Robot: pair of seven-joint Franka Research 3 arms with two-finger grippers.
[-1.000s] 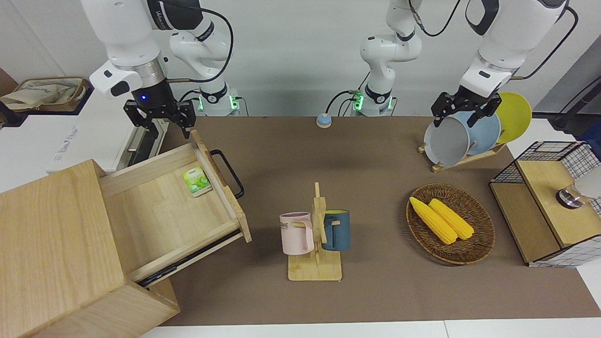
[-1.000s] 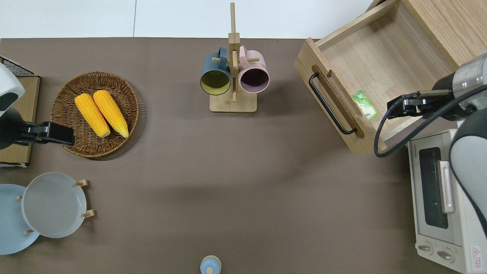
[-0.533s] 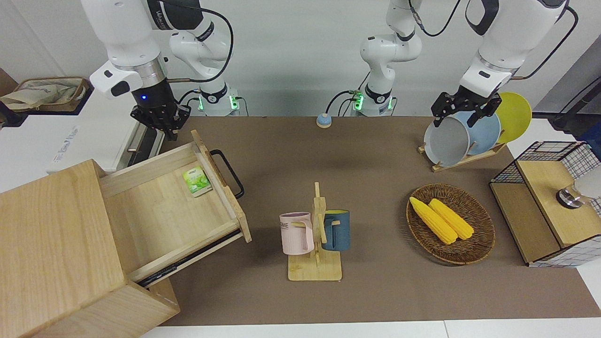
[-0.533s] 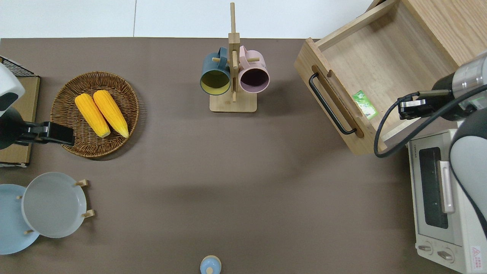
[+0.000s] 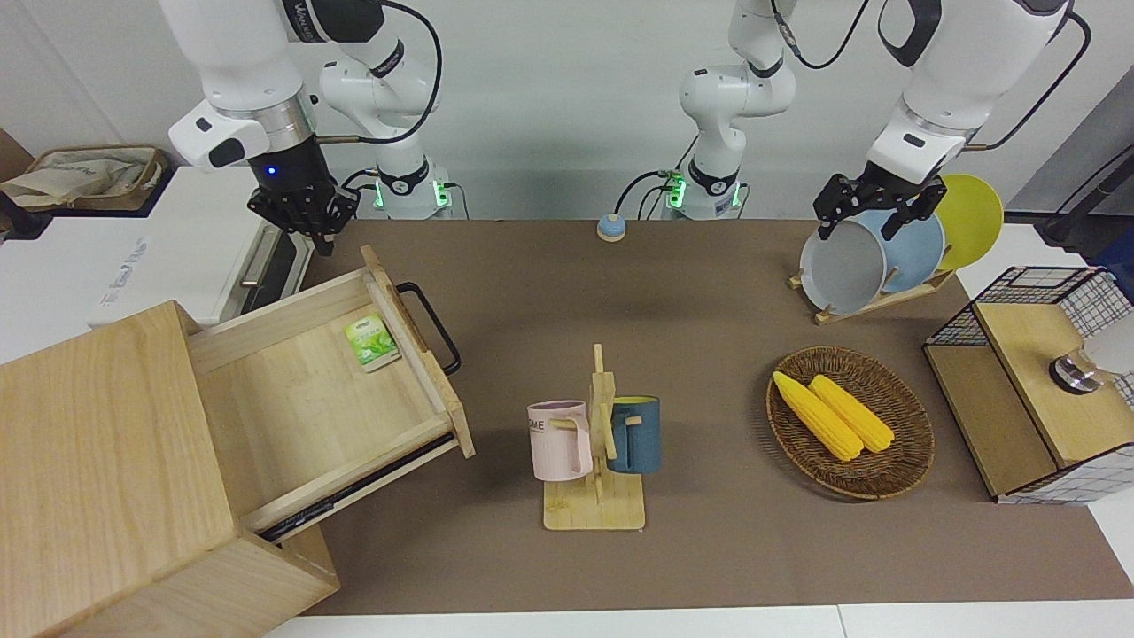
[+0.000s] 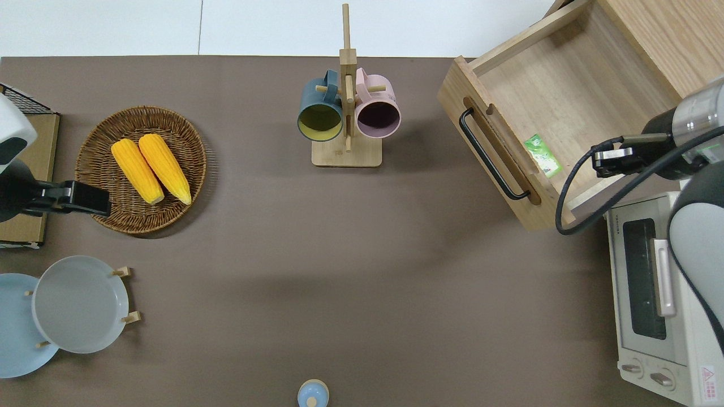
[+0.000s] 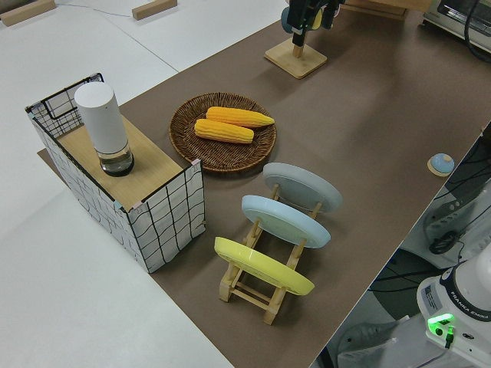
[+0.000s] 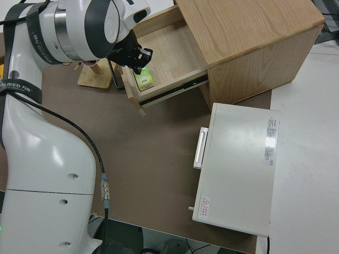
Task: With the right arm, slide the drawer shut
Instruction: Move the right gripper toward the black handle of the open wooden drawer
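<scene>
Pincer [image 5: 306, 232] on my right arm [image 5: 252, 89] hangs pressed together over the drawer's [image 6: 557, 107] robot-side edge; the drawer juts fully open from its box [image 5: 97, 461]. I'd drop outside the black handle [image 6: 491, 157], then push the front panel squarely boxward

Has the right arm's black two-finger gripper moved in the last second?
Yes. The right gripper has closed its fingers, sitting against the white toaster oven in the front view; the light-wood drawer is open.
</scene>
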